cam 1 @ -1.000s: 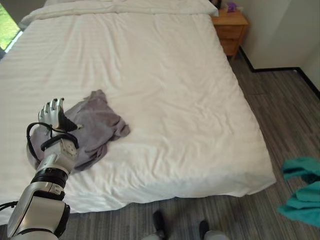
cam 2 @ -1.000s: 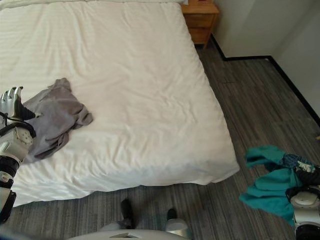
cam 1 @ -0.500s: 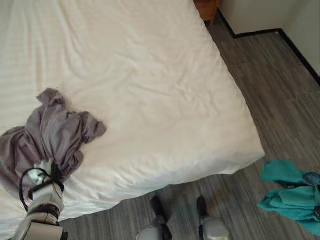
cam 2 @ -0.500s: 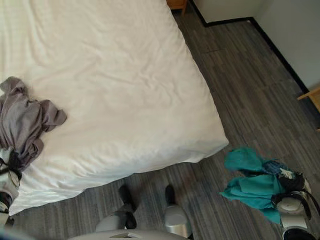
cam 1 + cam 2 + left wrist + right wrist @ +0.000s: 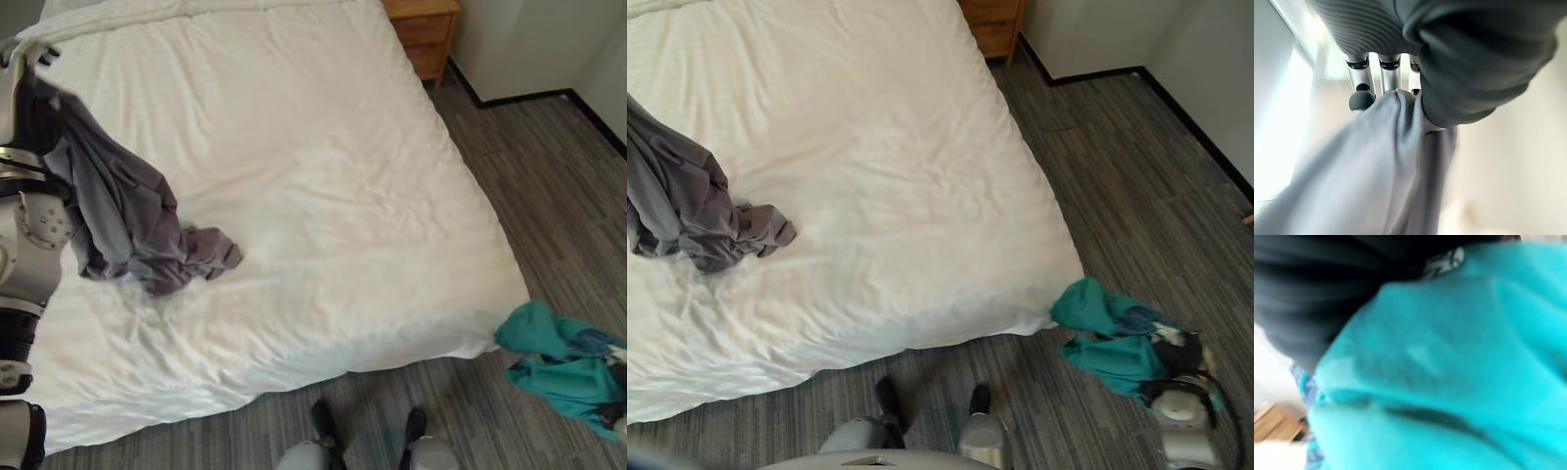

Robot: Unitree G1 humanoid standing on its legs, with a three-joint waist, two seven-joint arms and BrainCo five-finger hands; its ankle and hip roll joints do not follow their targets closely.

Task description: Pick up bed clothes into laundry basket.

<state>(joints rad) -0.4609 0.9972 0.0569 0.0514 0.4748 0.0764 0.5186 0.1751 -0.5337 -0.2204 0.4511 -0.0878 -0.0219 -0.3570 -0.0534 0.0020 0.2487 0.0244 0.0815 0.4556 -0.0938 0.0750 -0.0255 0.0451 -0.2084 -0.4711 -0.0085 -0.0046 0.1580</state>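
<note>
The left hand pinches the grey garment above the bed's left edge, its tail trailing, needing more lift; the right hand, fingers hidden, apparently carries teal clothing.

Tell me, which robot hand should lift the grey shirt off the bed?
The left hand. Its fingers already pinch the grey shirt, half raised off the bed. The right hand is busy with teal clothes over the floor.
</note>
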